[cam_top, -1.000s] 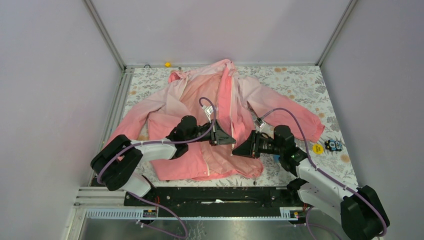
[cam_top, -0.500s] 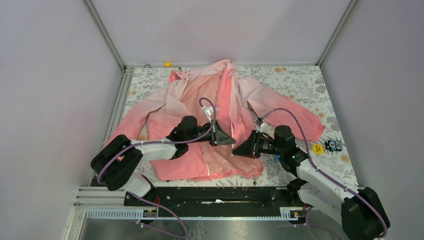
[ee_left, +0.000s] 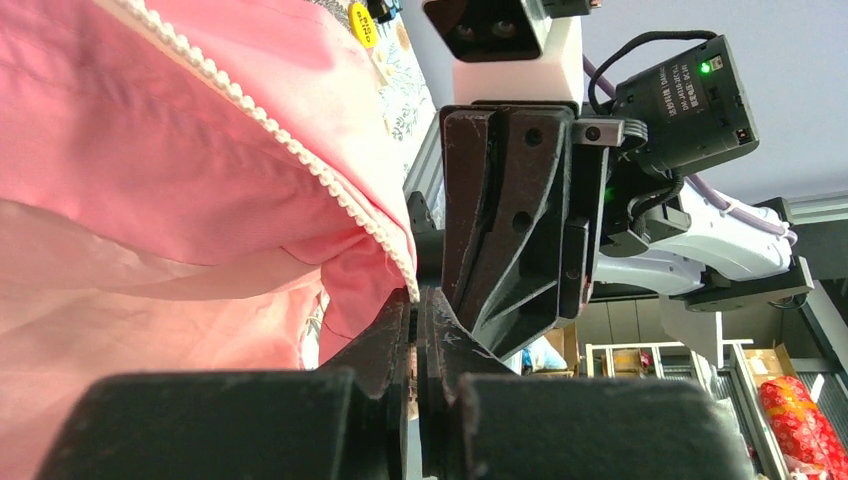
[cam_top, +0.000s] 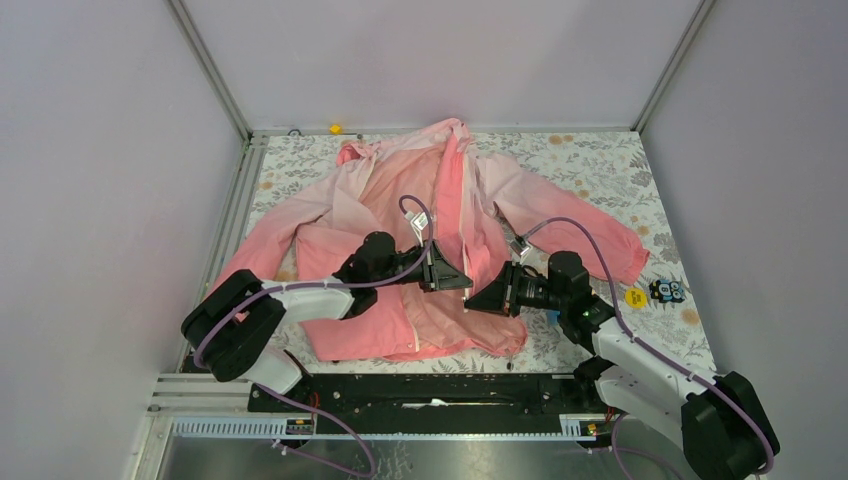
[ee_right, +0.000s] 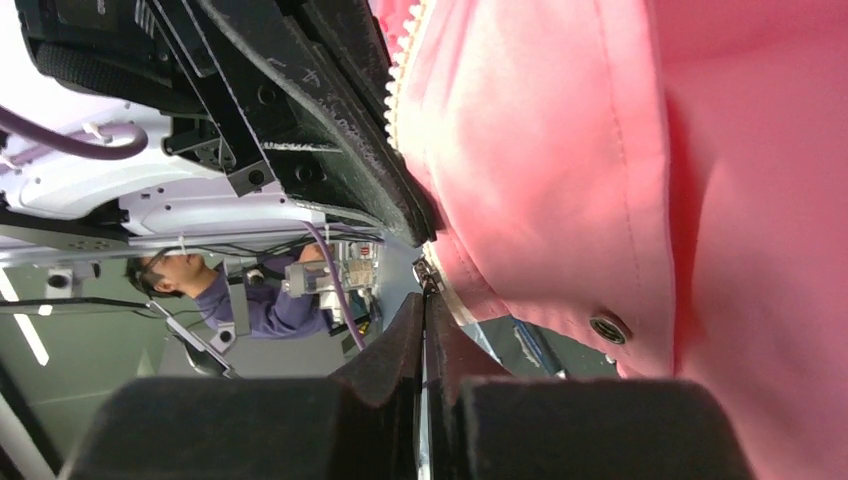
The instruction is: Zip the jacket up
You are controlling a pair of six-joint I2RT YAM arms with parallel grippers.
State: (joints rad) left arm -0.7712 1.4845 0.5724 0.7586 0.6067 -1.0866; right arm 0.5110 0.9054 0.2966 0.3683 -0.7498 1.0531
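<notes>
The pink jacket (cam_top: pixel 400 200) lies spread open on the table, collar at the far side. My two grippers meet tip to tip above its lower front. My left gripper (cam_top: pixel 452 280) is shut on the jacket's front edge, where the white zipper teeth (ee_left: pixel 280 135) run down into its tips (ee_left: pixel 418 295). My right gripper (cam_top: pixel 478 298) faces it, shut with its tips (ee_right: pixel 424 297) on the small metal zipper slider (ee_right: pixel 428 272) at the bottom corner of the same front panel (ee_right: pixel 650 150). Both pinched spots are lifted off the table.
A yellow disc (cam_top: pixel 634 297) and a small dark blue object (cam_top: pixel 667 290) lie on the floral table cover right of the jacket. A small yellow piece (cam_top: pixel 335 128) sits at the back edge. Grey walls close in on three sides.
</notes>
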